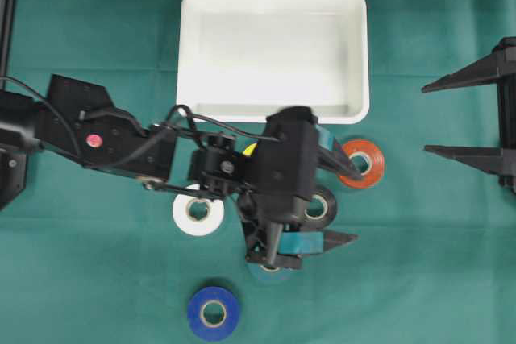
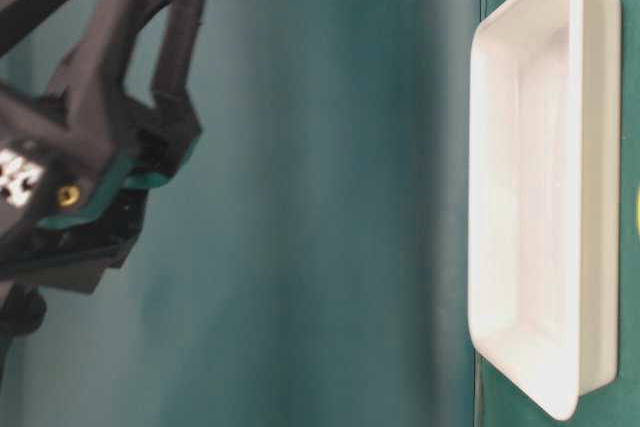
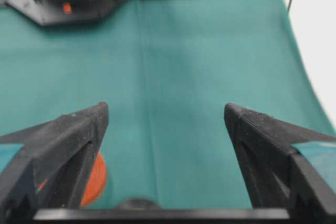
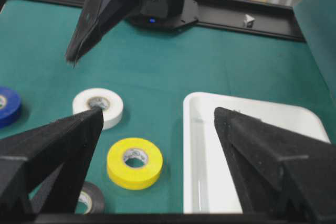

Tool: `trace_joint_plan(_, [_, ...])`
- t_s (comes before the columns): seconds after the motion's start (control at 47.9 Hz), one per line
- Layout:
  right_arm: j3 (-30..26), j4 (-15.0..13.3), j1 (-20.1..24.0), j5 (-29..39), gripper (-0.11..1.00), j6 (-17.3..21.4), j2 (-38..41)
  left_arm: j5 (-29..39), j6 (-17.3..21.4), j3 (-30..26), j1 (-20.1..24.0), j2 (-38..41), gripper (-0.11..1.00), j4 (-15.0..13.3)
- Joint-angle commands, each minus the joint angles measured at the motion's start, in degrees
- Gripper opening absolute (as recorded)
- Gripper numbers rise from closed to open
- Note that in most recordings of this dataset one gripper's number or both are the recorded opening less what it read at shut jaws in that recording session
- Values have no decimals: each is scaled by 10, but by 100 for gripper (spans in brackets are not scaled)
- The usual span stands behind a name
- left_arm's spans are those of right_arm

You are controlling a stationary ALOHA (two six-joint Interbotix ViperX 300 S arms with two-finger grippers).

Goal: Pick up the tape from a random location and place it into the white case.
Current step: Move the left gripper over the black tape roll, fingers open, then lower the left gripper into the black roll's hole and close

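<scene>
The shallow rectangular white plastic case [image 1: 272, 54] with rounded corners and a raised rim lies on the green cloth-covered table [image 1: 419, 263] and has nothing in it. All the tape rolls sit outside it, on the side of its long edge nearest the left arm.

The orange tape roll [image 1: 362, 163] lies flat just off the case's corner on the right arm's side. A black tape roll [image 1: 321, 208] sits beside the orange one, farther from the case and partly under the arm. A yellow tape roll [image 4: 134, 162] lies close to the case rim; from overhead only a sliver of it shows beneath the arm. A white tape roll [image 1: 198, 212] lies farther out from the case than the yellow one, and a blue tape roll [image 1: 214, 312] lies farthest from the case.

The left gripper [image 1: 348, 205] hangs over the rolls near the case's long edge, its two black fingers [image 3: 68, 145] spread wide apart around nothing; the orange roll shows under one of them in the left wrist view.

The right gripper [image 1: 435, 117] waits well off the case's short side, jaws likewise spread wide and holding nothing.
</scene>
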Motion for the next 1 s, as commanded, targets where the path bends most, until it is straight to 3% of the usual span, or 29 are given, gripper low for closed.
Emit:
trace_joint_plan(0.0, [-15, -1, -2, -2, 91, 1, 4, 51, 0, -46, -3, 4, 99, 0])
trace_joint_plan(0.313, [-16, -1, -2, 7, 91, 0, 4, 262, -22, -158, -4, 60, 99, 0])
trace_joint_plan(0.48, [-16, -1, -1, 7, 91, 0, 5, 338, -36, -192, -4, 76, 99, 3])
trace_joint_plan(0.982, [-16, -1, -1, 7, 91, 1, 8, 341, -36, -190, -4, 78, 99, 3])
